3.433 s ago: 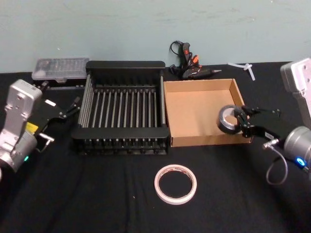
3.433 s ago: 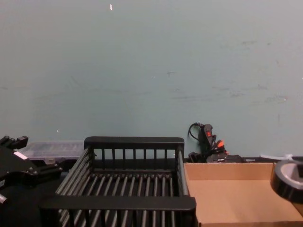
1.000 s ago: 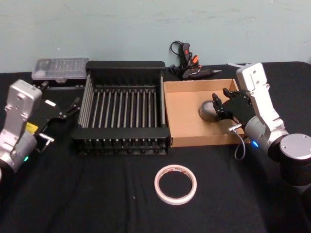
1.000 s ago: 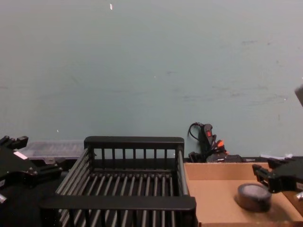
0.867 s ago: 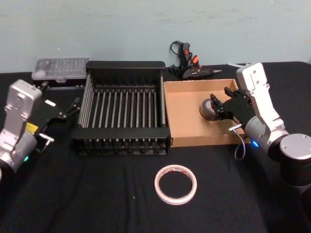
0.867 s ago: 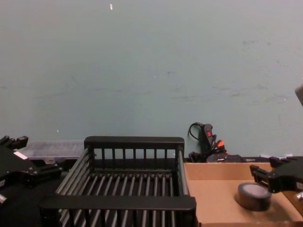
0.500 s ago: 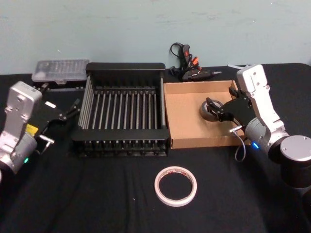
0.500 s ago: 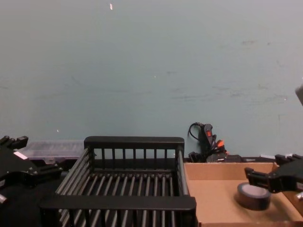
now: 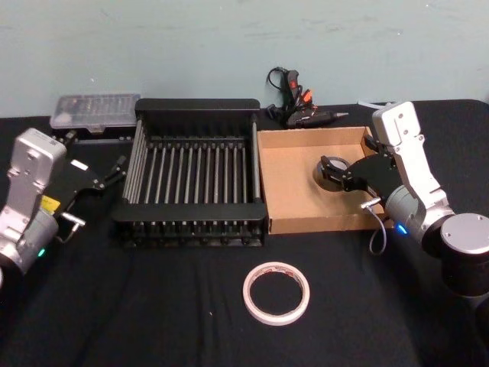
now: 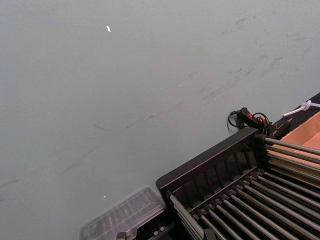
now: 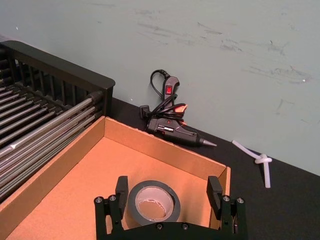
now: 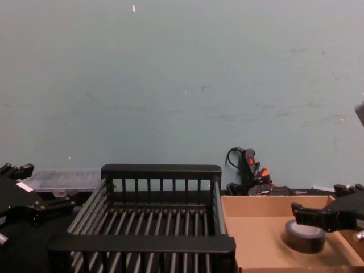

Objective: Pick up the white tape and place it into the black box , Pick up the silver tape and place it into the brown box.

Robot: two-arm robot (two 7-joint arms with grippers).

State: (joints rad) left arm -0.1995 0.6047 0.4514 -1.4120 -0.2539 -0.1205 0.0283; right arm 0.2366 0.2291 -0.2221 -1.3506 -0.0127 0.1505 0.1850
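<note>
The silver tape (image 9: pixel 330 172) (image 11: pixel 137 200) (image 12: pixel 304 236) lies flat on the floor of the brown box (image 9: pixel 294 183) (image 11: pixel 165 152) (image 12: pixel 259 239), near its right wall. My right gripper (image 9: pixel 340 174) (image 11: pixel 168 190) (image 12: pixel 321 213) stands open just above the roll, neither finger touching it. The white tape (image 9: pixel 247 293) lies flat on the black cloth in front of both boxes. The black box (image 9: pixel 195 103) (image 12: pixel 162 169) (image 10: pixel 210 160) stands left of the brown box with nothing in it. My left gripper (image 9: pixel 114 170) stays parked left of the black box.
A glue gun (image 9: pixel 294 99) (image 11: pixel 172 127) with its cable lies behind the brown box. A clear plastic case (image 9: pixel 95 109) (image 10: pixel 125 217) sits at the back left. A white plastic piece (image 9: pixel 374 105) (image 11: pixel 262 162) lies at the back right, by the green wall.
My right gripper carried the silver tape in from the right, set it on the brown box's floor and opened. The roll now lies free. The left arm has not moved.
</note>
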